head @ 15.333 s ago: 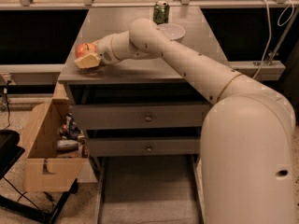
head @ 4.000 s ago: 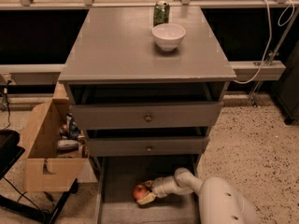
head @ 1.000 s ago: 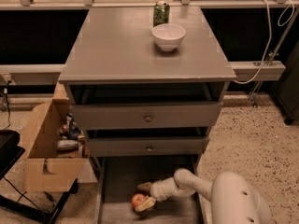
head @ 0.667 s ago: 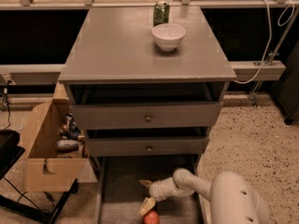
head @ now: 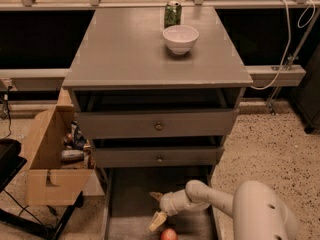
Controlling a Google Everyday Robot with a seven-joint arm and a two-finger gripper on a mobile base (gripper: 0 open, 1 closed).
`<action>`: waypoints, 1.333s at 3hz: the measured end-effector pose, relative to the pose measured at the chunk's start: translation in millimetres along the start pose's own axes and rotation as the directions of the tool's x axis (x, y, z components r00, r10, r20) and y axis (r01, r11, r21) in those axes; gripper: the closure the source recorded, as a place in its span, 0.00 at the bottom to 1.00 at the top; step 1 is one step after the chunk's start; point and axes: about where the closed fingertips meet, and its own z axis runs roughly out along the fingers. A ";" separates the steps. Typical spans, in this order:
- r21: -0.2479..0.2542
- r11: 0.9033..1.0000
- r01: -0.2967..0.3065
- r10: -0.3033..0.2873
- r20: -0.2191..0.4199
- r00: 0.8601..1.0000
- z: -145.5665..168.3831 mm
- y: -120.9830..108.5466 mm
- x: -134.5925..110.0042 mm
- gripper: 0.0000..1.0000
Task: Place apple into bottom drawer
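The red-orange apple (head: 168, 234) lies on the grey floor of the pulled-out bottom drawer (head: 131, 199), at the picture's lower edge. My gripper (head: 156, 208) hovers in the drawer just above and left of the apple, apart from it. Its two pale fingers are spread open and hold nothing. The white arm reaches in from the lower right.
A white bowl (head: 180, 38) and a green can (head: 172, 13) stand on the cabinet top (head: 120, 49). Two upper drawers with round knobs are closed. A cardboard box (head: 50, 159) with clutter sits on the floor at the left. A white cable hangs at the right.
The gripper let go of the apple; the apple moved down toward the drawer's front edge and now rests free. The gripper's fingers have spread apart above it.
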 end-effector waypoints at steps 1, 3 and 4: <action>0.160 0.987 -0.016 0.021 -0.028 0.999 -59.9 -13.4 -44.0 0.00; 0.272 0.958 -0.087 0.110 -0.068 0.992 -154.1 35.4 -135.9 0.00; 0.288 0.949 -0.124 0.153 -0.080 0.985 -201.9 80.8 -167.6 0.00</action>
